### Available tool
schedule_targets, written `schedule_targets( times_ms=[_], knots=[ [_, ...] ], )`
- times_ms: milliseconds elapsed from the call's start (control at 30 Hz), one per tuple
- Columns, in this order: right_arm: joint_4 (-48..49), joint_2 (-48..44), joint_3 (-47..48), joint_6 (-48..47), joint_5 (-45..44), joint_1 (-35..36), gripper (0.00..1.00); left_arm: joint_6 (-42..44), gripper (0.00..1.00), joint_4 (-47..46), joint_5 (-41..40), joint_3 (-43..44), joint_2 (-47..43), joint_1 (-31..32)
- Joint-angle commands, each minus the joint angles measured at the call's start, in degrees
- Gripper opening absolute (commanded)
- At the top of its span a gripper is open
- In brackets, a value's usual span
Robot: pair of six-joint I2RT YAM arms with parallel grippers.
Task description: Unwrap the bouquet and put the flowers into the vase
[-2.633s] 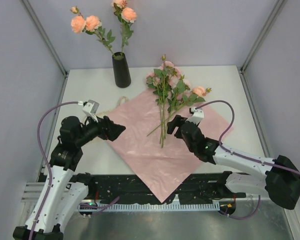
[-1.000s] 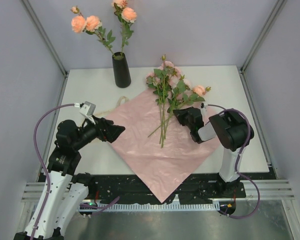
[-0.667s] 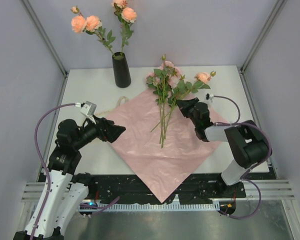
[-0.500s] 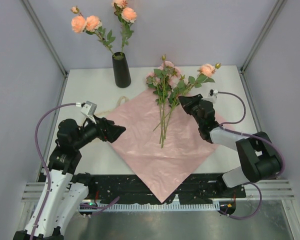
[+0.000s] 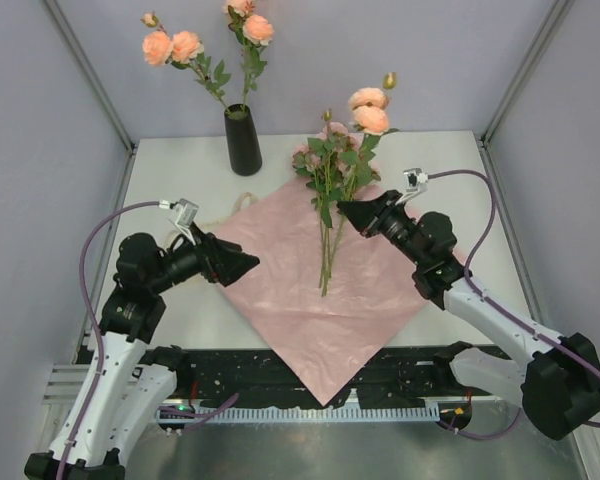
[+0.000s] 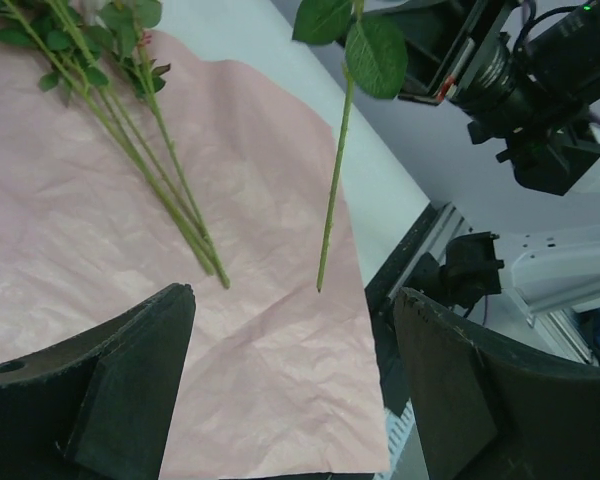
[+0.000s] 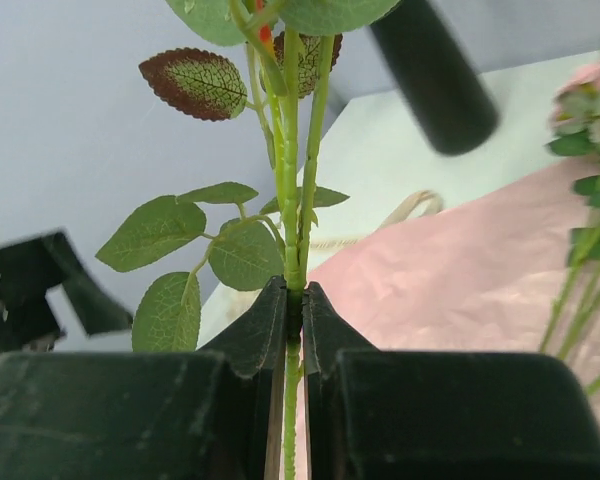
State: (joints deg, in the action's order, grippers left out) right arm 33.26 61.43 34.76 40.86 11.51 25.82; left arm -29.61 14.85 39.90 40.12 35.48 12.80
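Over the pink paper (image 5: 310,310), your right pincer (image 5: 346,210) is clamped tight on one rose stem (image 6: 332,195), blooms up, its cut end hanging clear of the sheet. Your left pincer (image 5: 246,263) hovers spread wide at the paper's left corner, gripping nothing. Other flowers (image 5: 326,240) lie on the paper. Far left on the surface (image 5: 450,160) stands the vase (image 5: 243,142), roses (image 5: 185,45) standing in it.
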Motion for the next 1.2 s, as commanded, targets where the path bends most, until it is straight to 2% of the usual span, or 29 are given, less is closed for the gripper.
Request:
schedule_targets(
  times_ms=[0, 133, 300, 533, 667, 767, 867, 900, 1000, 1033, 1067, 1100, 1133, 1167],
  knots=[
    [0.8, -2.0, 0.7, -6.3, 10.8, 6.1, 0.05, -6.2, 0.84, -8.2, 6.2, 2.9, 0.4, 0.7],
    [1.2, -0.8, 3.4, -8.4, 13.5, 14.1, 0.05, -6.5, 0.84, -8.7, 7.6, 5.2, 2.2, 1.9],
    [1.6, 1.1, 6.2, -9.7, 13.2, 22.8, 0.05, -9.9, 0.84, -14.1, 6.3, 5.3, 3.4, 5.0],
    [0.8, 3.6, 9.6, -10.2, 13.1, 27.6, 0.05, -14.0, 0.83, -23.6, 5.7, 4.6, 7.5, 10.3],
    [0.3, 5.0, 10.8, -10.4, 13.0, 29.1, 0.06, -14.2, 0.76, -25.6, 5.0, 5.2, 9.7, 13.2],
    [0.2, 5.6, 10.4, -10.4, 12.9, 29.5, 0.05, -14.3, 0.61, -26.2, 4.6, 5.5, 11.2, 13.7],
    [-0.3, 5.5, 9.9, -10.9, 12.1, 29.5, 0.05, -14.5, 0.23, -27.1, 4.1, 5.5, 12.1, 13.7],
    [-0.4, 5.4, 9.4, -11.0, 11.6, 29.5, 0.06, -14.3, 0.03, -27.1, 3.8, 5.6, 12.4, 13.7],
    [-1.1, 4.5, 8.0, -10.7, 7.1, 29.5, 0.18, -12.9, 0.00, -25.0, 1.9, 6.5, 13.2, 13.7],
    [-1.3, 4.2, 7.3, -10.5, 6.1, 29.5, 0.28, -11.0, 0.00, -23.3, 1.0, 7.2, 13.4, 13.7],
    [-1.7, 3.8, 6.8, -10.1, 3.6, 29.5, 0.34, -9.3, 0.00, -21.7, -0.3, 8.0, 13.8, 13.7],
    [-1.6, 3.3, 5.7, -9.8, 2.7, 29.5, 0.52, -7.4, 0.00, -19.6, -1.8, 8.9, 14.1, 13.7],
    [-1.5, 2.6, 5.1, -9.6, 0.6, 29.5, 0.60, -4.8, 0.00, -17.2, -3.8, 10.0, 14.5, 13.7],
    [-1.7, 2.0, 4.0, -9.4, -1.4, 29.5, 0.76, -1.7, 0.00, -13.4, -6.7, 11.6, 14.9, 13.7]
  ],
)
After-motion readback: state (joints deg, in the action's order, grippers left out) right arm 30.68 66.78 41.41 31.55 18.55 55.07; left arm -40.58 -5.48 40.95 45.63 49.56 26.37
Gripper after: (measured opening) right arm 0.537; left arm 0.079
